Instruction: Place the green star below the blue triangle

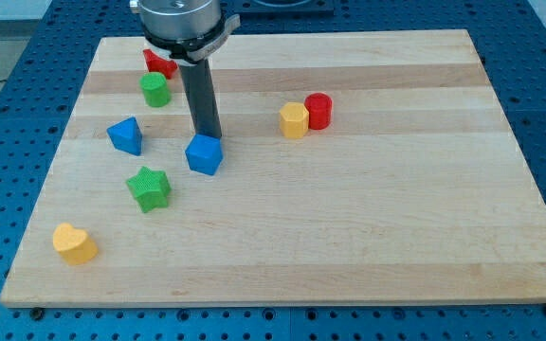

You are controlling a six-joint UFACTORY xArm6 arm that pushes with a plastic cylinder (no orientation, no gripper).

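blue cube (204,154) hides my tip; red block (159,63) sits half-hidden behind the rod (202,99).

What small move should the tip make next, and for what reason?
Probably lift nothing and slide my tip away from the blue cube, round to the view's right of the green star. The star lies below-right of the blue triangle, so a short leftward push should put it below.

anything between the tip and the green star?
The blue cube lies between them in the camera view. My tip sits just behind the blue cube, touching or nearly so; the green star lies toward the view's lower left.
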